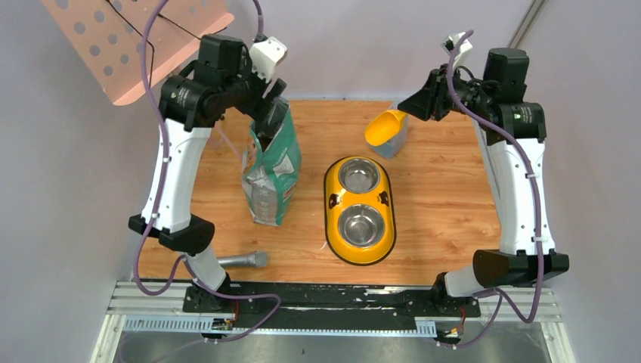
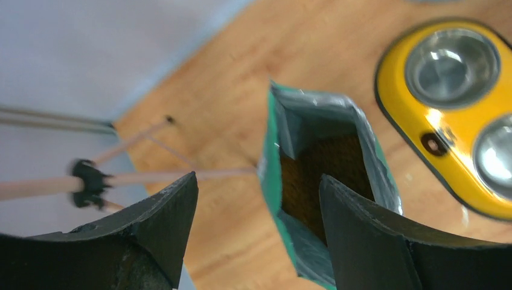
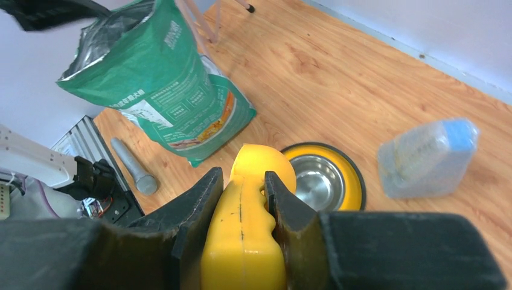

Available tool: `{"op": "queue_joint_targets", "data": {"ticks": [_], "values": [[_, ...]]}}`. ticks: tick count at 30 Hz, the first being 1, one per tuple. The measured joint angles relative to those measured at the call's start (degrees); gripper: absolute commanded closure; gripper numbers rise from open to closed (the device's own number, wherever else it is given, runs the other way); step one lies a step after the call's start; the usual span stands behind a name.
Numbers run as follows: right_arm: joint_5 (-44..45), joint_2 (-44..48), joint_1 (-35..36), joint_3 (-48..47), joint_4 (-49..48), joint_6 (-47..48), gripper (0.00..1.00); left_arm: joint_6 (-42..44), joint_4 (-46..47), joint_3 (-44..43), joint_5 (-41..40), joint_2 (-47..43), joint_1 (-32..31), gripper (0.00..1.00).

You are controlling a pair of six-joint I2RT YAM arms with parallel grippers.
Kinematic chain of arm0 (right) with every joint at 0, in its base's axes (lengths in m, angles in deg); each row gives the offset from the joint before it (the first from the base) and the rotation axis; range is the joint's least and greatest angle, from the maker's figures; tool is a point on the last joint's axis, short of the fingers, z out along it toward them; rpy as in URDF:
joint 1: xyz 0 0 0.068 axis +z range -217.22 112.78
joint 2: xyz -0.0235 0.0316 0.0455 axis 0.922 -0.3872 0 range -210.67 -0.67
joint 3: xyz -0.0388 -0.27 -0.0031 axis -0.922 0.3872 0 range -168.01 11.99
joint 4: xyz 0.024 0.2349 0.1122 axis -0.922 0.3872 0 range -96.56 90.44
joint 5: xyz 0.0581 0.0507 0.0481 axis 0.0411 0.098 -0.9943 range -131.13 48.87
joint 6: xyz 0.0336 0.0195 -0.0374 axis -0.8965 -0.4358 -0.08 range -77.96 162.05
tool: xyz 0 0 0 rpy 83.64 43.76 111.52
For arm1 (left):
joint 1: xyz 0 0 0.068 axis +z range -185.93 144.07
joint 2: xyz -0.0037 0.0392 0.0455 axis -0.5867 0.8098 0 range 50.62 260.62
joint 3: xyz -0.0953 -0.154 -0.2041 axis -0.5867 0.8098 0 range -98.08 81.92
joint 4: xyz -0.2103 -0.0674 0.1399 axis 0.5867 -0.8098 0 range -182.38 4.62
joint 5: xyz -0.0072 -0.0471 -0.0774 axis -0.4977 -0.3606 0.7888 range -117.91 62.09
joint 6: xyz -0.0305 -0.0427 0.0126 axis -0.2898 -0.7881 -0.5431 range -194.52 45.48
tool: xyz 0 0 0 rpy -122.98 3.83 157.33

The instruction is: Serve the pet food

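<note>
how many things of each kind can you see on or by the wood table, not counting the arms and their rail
green bag: 1
yellow double-bowl feeder: 1
yellow scoop: 1
clear container with blue lid: 1
grey cylinder: 1
pink perforated board: 1
total: 6

nothing can be read for certain: the green bag (image 3: pixel 158 78) carries a small white mark near its top and a pale panel of fine print lower down, both too small and blurred to make out.
</note>
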Motion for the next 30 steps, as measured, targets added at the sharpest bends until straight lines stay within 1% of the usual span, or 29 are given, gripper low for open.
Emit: {"op": "queue_joint_targets", "data": {"ticks": [3, 5, 6, 7, 11, 15, 20, 22, 24, 25, 26, 27, 28, 30], "values": [[1.2, -1.8, 3.7, -2.6, -0.1, 0.3, 1.00, -2.5, -4.0, 4.5, 3.8, 1.2, 1.9, 0.25], [2.0, -3.3, 6.2, -4.6, 0.0, 0.5, 1.00, -3.8, -5.7, 7.9, 5.4, 1.4, 2.0, 0.30], [2.5, -4.1, 7.4, -5.8, -0.2, 0.6, 1.00, -4.3, -6.5, 8.8, 5.7, 1.6, 2.0, 0.34], [3.1, -4.9, 8.7, -7.1, -0.4, 0.7, 1.00, -4.6, -7.1, 9.0, 5.8, 1.8, 2.0, 0.38], [4.3, -7.8, 13.0, -13.9, -1.4, 0.3, 1.00, -4.9, -7.4, 8.5, 5.0, 2.1, 2.0, 0.44], [4.8, -9.8, 16.4, -21.4, -4.1, -0.1, 1.00, -4.7, -8.4, 6.3, 3.6, 2.1, 2.1, 0.46], [5.7, -10.0, 19.7, -24.1, -6.7, 0.0, 1.00, -4.3, -10.4, 5.8, 2.3, 1.9, 2.0, 0.51], [5.8, -10.3, 20.5, -24.1, -7.0, 0.0, 1.00, -4.2, -11.1, 5.9, 1.6, 1.9, 2.1, 0.55], [5.8, -10.7, 21.1, -24.1, -7.3, 0.0, 1.00, -4.1, -11.4, 5.9, 0.8, 1.9, 2.3, 0.63], [5.8, -11.0, 21.6, -23.9, -7.7, 0.0, 1.00, -4.1, -11.5, 5.9, 0.5, 1.9, 2.4, 0.71], [5.8, -11.2, 21.9, -23.7, -8.0, 0.0, 1.00, -4.2, -11.6, 5.9, 0.3, 1.9, 2.6, 0.75], [5.9, -11.2, 22.3, -23.1, -8.7, 0.0, 1.00, -4.1, -11.6, 5.9, 0.3, 1.9, 2.8, 0.87], [6.1, -11.2, 22.7, -22.6, -9.4, 0.0, 1.00, -4.2, -11.8, 5.9, 0.2, 1.9, 3.0, 0.97], [6.4, -11.5, 23.9, -21.9, -10.8, 0.0, 1.00, -4.2, -12.3, 5.5, 0.5, 1.9, 3.6, 1.00]]}}
